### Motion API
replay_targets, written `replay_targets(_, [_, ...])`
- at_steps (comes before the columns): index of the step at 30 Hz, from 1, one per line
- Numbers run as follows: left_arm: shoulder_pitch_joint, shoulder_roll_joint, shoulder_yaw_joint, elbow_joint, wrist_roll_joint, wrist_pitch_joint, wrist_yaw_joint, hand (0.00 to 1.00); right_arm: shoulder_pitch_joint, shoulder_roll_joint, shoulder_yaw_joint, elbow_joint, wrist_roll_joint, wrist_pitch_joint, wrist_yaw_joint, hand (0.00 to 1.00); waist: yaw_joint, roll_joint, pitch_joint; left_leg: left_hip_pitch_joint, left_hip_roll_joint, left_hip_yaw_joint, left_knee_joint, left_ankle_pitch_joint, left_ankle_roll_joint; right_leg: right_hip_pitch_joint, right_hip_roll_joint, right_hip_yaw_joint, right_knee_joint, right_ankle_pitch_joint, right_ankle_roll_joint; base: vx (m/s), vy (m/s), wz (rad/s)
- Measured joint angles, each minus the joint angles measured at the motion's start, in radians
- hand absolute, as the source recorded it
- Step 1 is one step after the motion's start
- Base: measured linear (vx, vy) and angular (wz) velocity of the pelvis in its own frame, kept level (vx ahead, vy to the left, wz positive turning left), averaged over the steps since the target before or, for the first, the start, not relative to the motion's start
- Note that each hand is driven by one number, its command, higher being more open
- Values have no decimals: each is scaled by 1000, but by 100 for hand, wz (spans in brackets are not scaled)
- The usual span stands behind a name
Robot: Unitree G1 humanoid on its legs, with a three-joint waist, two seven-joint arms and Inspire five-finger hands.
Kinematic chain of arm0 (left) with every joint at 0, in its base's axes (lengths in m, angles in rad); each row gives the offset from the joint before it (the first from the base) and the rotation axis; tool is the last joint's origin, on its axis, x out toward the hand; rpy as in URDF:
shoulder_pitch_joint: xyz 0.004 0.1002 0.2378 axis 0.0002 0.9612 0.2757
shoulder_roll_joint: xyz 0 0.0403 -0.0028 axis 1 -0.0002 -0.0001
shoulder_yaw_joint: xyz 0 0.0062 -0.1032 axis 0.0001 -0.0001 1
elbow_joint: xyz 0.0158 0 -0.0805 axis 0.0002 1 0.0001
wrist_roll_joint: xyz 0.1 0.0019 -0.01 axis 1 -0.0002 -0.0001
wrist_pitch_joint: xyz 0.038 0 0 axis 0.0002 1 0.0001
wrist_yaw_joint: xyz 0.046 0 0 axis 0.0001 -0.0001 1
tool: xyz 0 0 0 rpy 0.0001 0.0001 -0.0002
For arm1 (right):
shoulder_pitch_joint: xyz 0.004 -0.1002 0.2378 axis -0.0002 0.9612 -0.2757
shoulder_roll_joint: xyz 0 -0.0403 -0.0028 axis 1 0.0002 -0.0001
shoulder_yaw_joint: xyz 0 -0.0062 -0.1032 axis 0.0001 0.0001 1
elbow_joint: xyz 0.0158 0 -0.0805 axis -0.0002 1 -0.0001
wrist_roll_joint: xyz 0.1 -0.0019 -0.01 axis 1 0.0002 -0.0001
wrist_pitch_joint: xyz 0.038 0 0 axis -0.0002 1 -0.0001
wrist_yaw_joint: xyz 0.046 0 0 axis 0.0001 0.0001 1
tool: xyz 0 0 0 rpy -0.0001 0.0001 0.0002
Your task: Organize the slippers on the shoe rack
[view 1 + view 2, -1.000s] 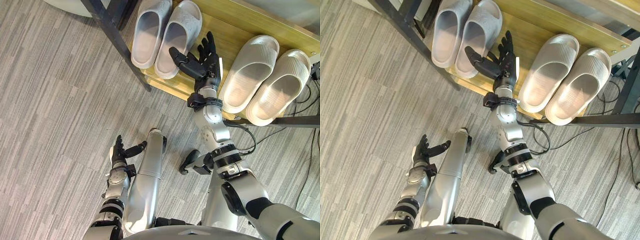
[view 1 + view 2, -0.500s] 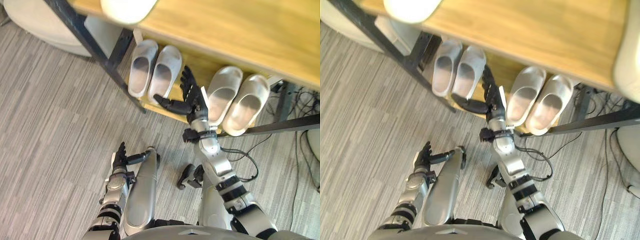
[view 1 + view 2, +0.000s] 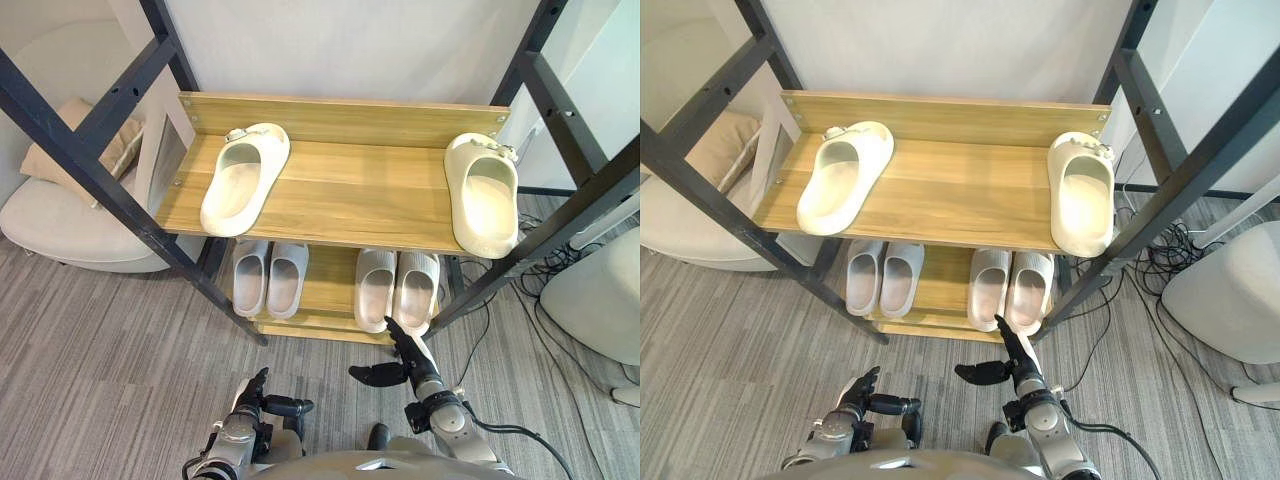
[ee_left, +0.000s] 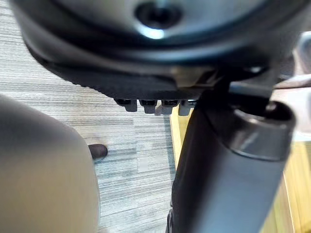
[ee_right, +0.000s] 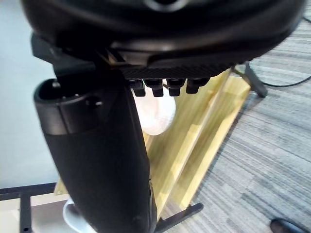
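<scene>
Pairs on the lower shelf [image 3: 322,300] of the shoe rack [image 3: 340,118] look settled: a grey pair [image 3: 268,277] on the left and a paler pair [image 3: 397,287] on the right, each sitting side by side. The top shelf [image 3: 350,190] is another matter. The left cream slipper [image 3: 243,175] and the right cream slipper [image 3: 483,205] lie well apart, at opposite ends (they look like mates to me), and bringing them together seems the job left. The right hand [image 3: 412,368] hovers in front of the lower shelf, fingers straight, thumb spread, holding nothing. The left hand [image 3: 254,395] hangs low over the carpet, fingers relaxed and empty
</scene>
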Motion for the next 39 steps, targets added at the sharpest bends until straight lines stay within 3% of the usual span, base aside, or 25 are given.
replay_targets(3, [1, 3, -34, -2, 10, 0, -8, 100, 4, 5, -8, 36, -30, 16, 2, 100, -6, 2, -11, 15, -3, -2, -59, 53, 13, 14, 18, 6, -71, 61, -13, -177, 49, -21])
replay_targets(10, [54, 23, -201, -182, 4, -2, -31, 100, 31, 23, -53, 130, -28, 25, 2, 100, -10, 15, -27, 42, -12, -12, -96, 75, 13, 46, 18, 3, -119, 95, -14, -74, 30, 1])
replay_targets(19, [173, 96, -420, -661, -135, -43, -139, 100, 72, 7, -151, 177, -27, 24, 6, 100, -19, 36, -40, 65, -24, -26, -123, 91, 25, 65, 14, -13, -123, 93, -11, -5, 4, 5])
replay_targets(24, [152, 137, -600, -839, -201, -55, -204, 100, 59, -10, -164, 223, -27, 16, 10, 100, -28, 57, -57, 90, -28, -32, -138, 91, 25, 89, 11, -21, -127, 85, -7, 13, -2, 4])
replay_targets(29, [78, 136, -718, -939, -223, -57, -228, 100, 44, -9, -148, 230, -27, 16, 14, 100, -34, 60, -63, 103, -27, -34, -145, 91, 26, 98, 12, -26, -127, 81, -7, 4, -2, 2])
replay_targets(39, [2, 124, -670, -1270, -350, -91, -139, 100, 40, -8, -121, 252, -25, 14, 22, 100, -27, 56, -91, 104, -25, -37, -148, 90, 26, 97, 2, -32, -116, 68, -3, 1, -1, 0])
